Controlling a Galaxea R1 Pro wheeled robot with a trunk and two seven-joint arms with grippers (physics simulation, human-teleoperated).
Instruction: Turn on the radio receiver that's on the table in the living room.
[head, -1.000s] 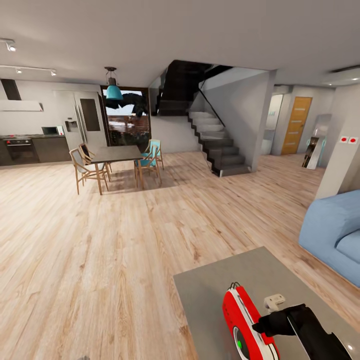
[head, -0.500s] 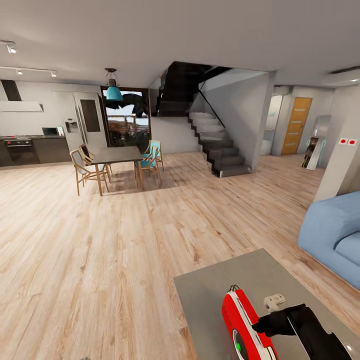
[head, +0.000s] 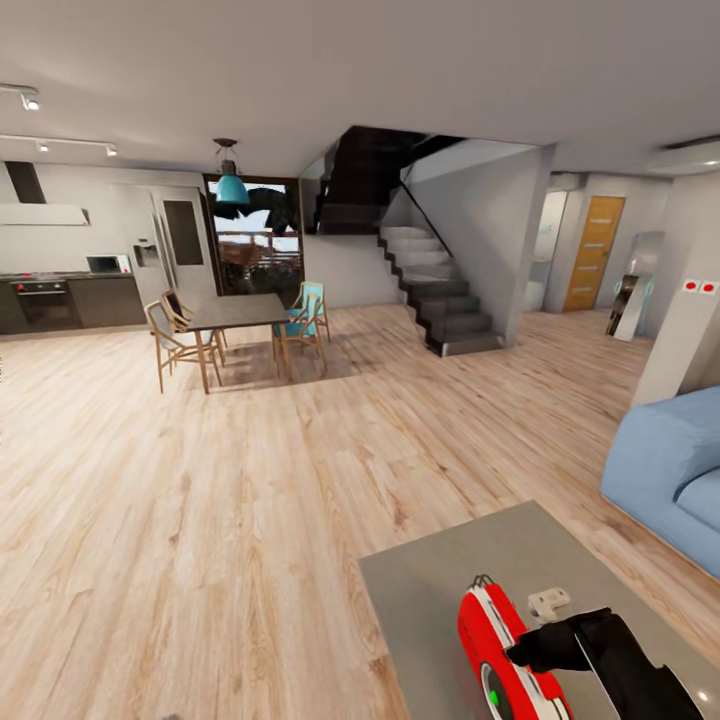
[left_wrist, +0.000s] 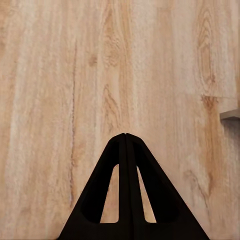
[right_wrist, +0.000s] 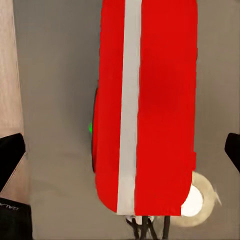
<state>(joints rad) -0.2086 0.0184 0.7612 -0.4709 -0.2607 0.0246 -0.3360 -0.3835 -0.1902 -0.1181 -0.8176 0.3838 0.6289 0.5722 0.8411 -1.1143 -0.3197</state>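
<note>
Change: whole head view has shifted slightly; my camera moved.
Radio receiver (head: 505, 660): on table (head: 440, 590), green light lit.
Right gripper (head: 522, 653): fingers spread, at radio.
Left gripper (left_wrist: 125, 137): fingers together.
Writing: none legible.

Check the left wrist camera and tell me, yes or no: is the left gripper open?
No. The left gripper has its two black fingers pressed together at the tips, with only wooden floor beyond.
</note>
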